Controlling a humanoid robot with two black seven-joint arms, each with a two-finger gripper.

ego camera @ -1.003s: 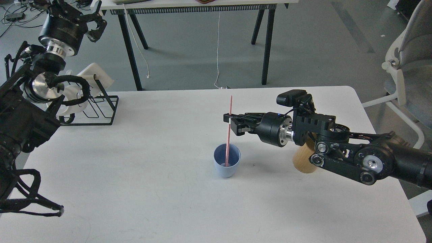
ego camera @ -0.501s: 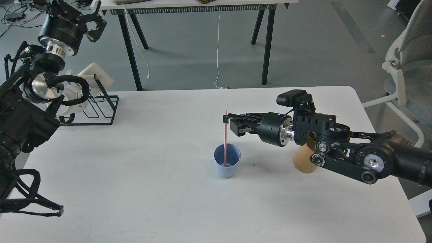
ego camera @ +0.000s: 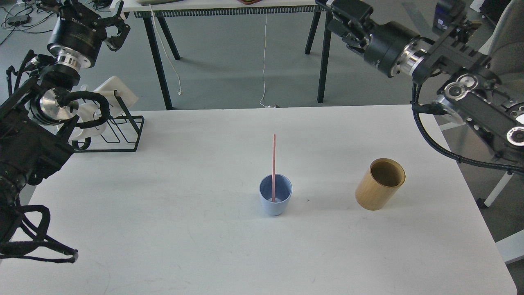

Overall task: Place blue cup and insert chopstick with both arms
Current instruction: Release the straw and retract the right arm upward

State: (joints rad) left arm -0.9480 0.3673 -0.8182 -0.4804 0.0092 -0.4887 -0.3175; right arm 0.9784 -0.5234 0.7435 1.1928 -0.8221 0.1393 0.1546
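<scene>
The blue cup (ego camera: pixel 275 200) stands upright on the white table (ego camera: pixel 184 229), a little right of its middle. The pink chopstick (ego camera: pixel 273 159) stands in the cup, nearly upright, with its upper half above the rim. My right gripper (ego camera: pixel 337 20) is raised high at the top right, far above and behind the cup, with its fingers apart and nothing in them. My left gripper (ego camera: pixel 116 26) is raised at the top left, far from the cup, open and empty.
A tan wooden cylinder (ego camera: pixel 380 184) stands open-topped to the right of the cup. A black wire rack (ego camera: pixel 123 135) with white pieces sits at the table's back left. A chair (ego camera: pixel 499 49) stands off the right edge.
My right gripper has let go of the chopstick and swung up and back to the top right. The chopstick has dropped and now stands in the cup on its own. The wooden cylinder is uncovered.
</scene>
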